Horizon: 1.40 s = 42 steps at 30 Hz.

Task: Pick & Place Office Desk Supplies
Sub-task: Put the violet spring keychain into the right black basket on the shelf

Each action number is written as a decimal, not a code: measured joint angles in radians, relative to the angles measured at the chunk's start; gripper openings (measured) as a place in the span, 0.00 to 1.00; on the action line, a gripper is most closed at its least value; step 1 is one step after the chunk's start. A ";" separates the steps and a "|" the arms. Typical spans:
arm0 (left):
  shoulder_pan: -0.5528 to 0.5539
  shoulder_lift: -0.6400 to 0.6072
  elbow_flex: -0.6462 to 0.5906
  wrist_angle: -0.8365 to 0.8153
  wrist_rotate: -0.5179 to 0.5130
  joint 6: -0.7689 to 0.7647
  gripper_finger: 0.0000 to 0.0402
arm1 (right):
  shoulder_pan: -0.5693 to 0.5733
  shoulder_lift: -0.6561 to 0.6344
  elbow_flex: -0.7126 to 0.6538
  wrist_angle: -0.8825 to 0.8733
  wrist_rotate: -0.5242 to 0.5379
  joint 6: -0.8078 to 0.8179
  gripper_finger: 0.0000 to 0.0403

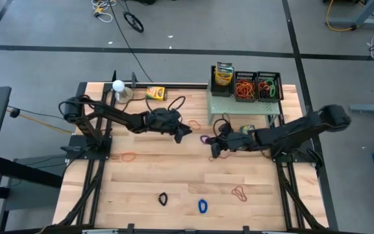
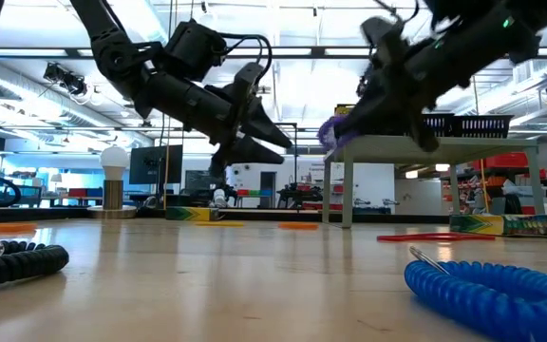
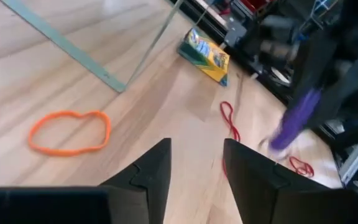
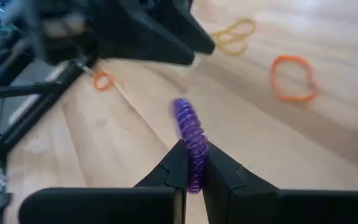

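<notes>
Purple coiled band (image 4: 190, 138): a springy spiral loop, ribbed like a phone cord, pinched between the right gripper (image 4: 192, 167) whose dark fingers are closed tight on it; held above the table's middle, just in front of the shelf.

Left gripper (image 3: 196, 163): two dark wedge-shaped fingers parted with nothing between them, raised over the table close beside the right gripper.

Loose bands on the tabletop: a thin flat orange loop (image 3: 69, 131), a red loop (image 3: 229, 119), a coiled blue band (image 1: 202, 206) and a coiled black band (image 1: 163, 198) near the front edge.

Crayon boxes: one yellow-and-green carton (image 1: 155, 93) lying flat near the back edge; another (image 1: 223, 75) upright on the pale green shelf (image 1: 229, 102) beside black mesh trays (image 1: 257, 85) filled with orange and red bands.

Table (image 1: 141, 182): light wood planks, smooth grain. Room beyond: grey floor, bright ceiling lights, workbenches.
</notes>
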 joint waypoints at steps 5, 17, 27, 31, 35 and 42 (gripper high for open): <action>0.025 -0.011 0.000 0.008 0.023 0.034 0.34 | 0.000 -0.197 0.082 -0.331 0.064 -0.049 0.07; 0.028 -0.011 0.000 0.014 0.033 0.044 0.30 | -0.208 -0.436 0.520 -1.270 0.263 -0.044 0.07; 0.028 -0.011 0.000 0.015 0.033 0.049 0.30 | -0.716 -0.441 0.568 -1.394 0.183 -0.233 0.07; 0.028 -0.010 0.000 0.015 0.042 0.049 0.30 | -0.878 -0.412 0.524 -1.341 0.134 -0.280 0.07; 0.025 -0.010 0.000 0.015 0.053 0.049 0.30 | -0.976 -0.383 0.490 -1.318 0.120 -0.292 0.07; 0.020 -0.010 0.000 0.015 0.048 0.054 0.30 | -1.025 -0.326 0.450 -1.316 0.135 -0.293 0.10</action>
